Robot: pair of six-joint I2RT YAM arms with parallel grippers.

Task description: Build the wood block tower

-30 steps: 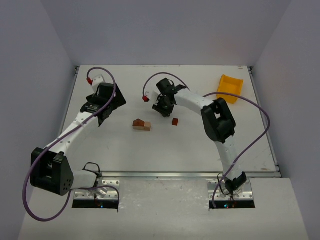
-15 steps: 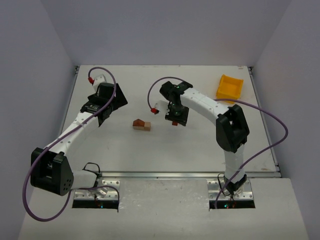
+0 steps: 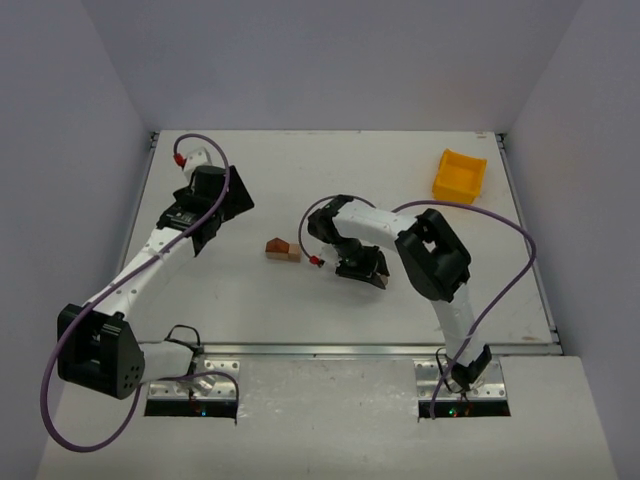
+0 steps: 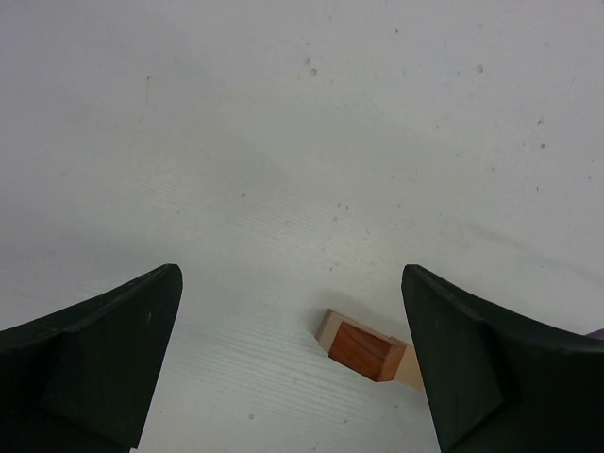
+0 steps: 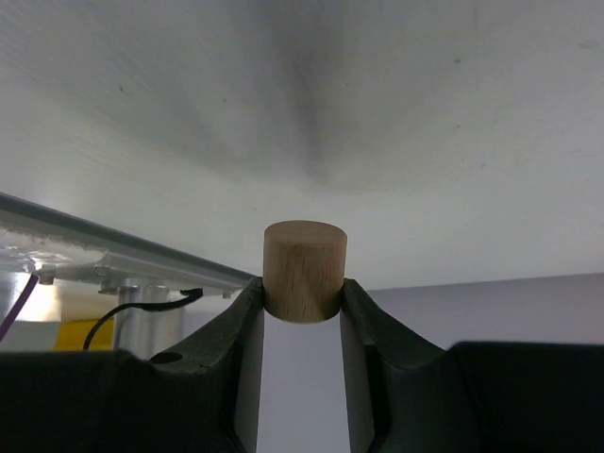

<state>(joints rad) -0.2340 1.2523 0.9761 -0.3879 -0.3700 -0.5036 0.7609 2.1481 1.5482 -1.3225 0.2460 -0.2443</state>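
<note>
"How does the wood block tower [image 3: 283, 249] look?"
"A low pale tan base with a reddish-brown piece on it, nine o'clock of table centre."
"Grippers? Bin?"
"Left gripper [image 4: 288, 278] spread wide. Right gripper [image 5: 303, 297] pinches a pale wooden cylinder [image 5: 304, 269]. Yellow bin [image 3: 459, 175] at two o'clock."

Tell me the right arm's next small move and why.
Probably open the right gripper to set its piece down near where it is. Its jaws are shut on a pale wooden cylinder, while the block cluster sits apart on the table to its left, so there is room to set this piece down here.
</note>
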